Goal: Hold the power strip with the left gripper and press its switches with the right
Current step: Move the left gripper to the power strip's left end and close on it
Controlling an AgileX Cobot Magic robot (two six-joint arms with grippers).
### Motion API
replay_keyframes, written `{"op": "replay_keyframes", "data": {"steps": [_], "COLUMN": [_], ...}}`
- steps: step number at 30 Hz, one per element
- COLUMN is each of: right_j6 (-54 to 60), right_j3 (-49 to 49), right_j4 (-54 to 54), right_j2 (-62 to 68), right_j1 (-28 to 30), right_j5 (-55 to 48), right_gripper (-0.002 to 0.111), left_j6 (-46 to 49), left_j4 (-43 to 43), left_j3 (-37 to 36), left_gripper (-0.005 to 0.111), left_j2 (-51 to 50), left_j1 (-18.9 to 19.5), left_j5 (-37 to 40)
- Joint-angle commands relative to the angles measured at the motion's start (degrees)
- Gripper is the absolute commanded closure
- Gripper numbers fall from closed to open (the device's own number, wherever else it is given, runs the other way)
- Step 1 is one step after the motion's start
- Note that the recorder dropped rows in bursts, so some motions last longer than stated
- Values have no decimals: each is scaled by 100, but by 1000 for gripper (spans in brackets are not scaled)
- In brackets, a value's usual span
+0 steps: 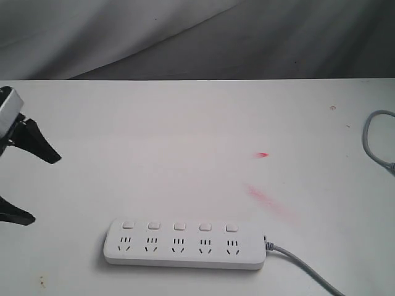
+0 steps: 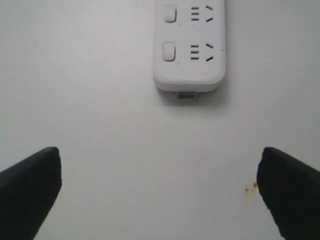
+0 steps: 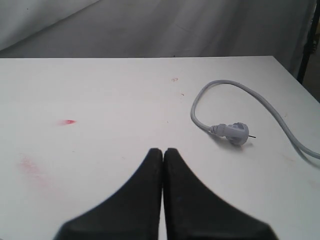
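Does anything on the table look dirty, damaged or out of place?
Yes: a red spot and a fainter red smear stain the white table beyond the power strip, which itself lies flat and looks undamaged.

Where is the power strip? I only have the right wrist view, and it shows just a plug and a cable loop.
Observer: The power strip lies flat, low in the exterior view, switches facing up.
Operator: Is the left end effector holding it?
Observer: No. The left end effector is open and apart from the strip, facing its short end.
Operator: Which end has the cord?
Observer: The grey cord leaves the end on the right of the exterior view, away from that end effector.
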State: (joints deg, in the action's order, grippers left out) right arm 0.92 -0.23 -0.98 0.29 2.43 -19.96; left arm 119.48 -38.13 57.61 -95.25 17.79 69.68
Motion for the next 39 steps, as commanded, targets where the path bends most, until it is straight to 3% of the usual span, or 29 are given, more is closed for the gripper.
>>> {"op": "replay_keyframes", "data": {"steps": [1, 5, 8, 11, 21, 31, 37, 39], "right_j6": [-6, -6, -6, -6, -6, -6, -6, -6], "right_j3": [23, 23, 23, 23, 23, 23, 23, 23], "right_j4": [-9, -9, -9, -9, -9, -9, -9, -9], "right_j2": [-29, -29, -29, -29, -29, -29, -29, -29], "right_j1": [34, 34, 34, 34, 34, 34, 34, 34], "right_j5": [45, 45, 45, 45, 45, 45, 45, 45], "right_gripper": [108, 108, 108, 108, 108, 108, 108, 108], "left_j6": [54, 54, 54, 54, 54, 54, 54, 54], "left_j4": [-234, -318, -485, -518, -1696, -1269, -1119, -1129], "left_j3": [-170, -509, -764, -870, -861, -861, -861, -861], "left_gripper": [4, 4, 4, 4, 4, 4, 4, 4], "left_j2": [-221, -289, -422, -576, -982, -1307, -1369, -1369], "left_j1": [-444, -826, -1012, -1181, -1210, -1249, -1942, -2017], "left_j5": [28, 28, -626, -709, -1087, -1239, -1559, -1822]}}
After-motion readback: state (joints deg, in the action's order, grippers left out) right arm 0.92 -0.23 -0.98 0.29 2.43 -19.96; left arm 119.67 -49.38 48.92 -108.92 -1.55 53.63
